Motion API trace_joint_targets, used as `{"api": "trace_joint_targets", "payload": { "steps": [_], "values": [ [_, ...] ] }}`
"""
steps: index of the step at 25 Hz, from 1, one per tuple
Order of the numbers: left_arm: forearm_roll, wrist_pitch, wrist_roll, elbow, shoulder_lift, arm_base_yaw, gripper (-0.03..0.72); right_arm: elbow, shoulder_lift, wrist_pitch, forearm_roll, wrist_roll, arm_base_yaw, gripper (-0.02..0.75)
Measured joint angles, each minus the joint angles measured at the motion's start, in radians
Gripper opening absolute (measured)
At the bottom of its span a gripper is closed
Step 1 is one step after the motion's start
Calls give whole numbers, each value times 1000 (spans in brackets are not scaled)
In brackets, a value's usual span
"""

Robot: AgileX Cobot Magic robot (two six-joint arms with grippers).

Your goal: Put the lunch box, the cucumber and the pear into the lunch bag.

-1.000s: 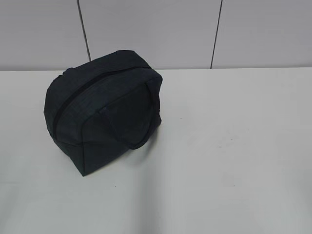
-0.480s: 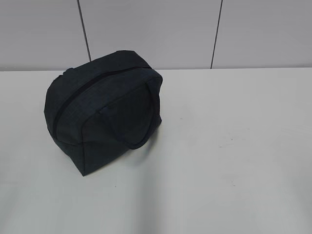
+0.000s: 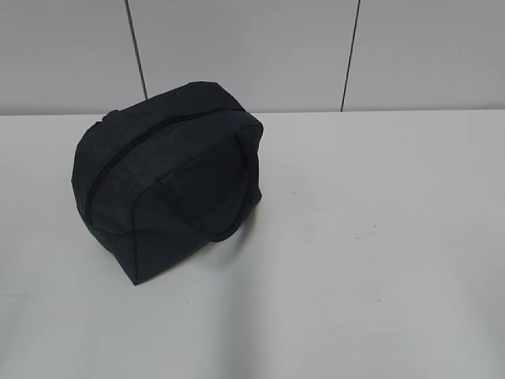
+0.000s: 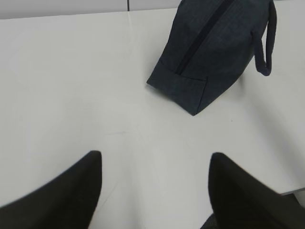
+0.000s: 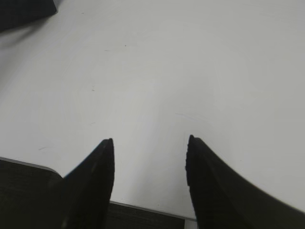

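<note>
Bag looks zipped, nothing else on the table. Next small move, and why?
Probably send the left gripper, open and empty, toward the bag. Its zipper looks closed, so nothing can go in yet. The pull's position can't be told. The right gripper is open over bare table.

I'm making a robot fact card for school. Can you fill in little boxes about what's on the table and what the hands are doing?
bag: boxy dark navy fabric lunch bag, zipped shut, on the white table
handle: looped, lying against the bag's side
food: none in view
left hand: open, empty, above bare table near the bag
right hand: open, empty, above bare table
</note>
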Motion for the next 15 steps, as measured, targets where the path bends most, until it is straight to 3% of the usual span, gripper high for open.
{"api": "trace_joint_targets", "payload": {
  "steps": [15],
  "values": [
    [0, 0, -3, 0, 0, 6, 400, 0, 0, -4, 0, 0, 0, 390]
  ]
}}
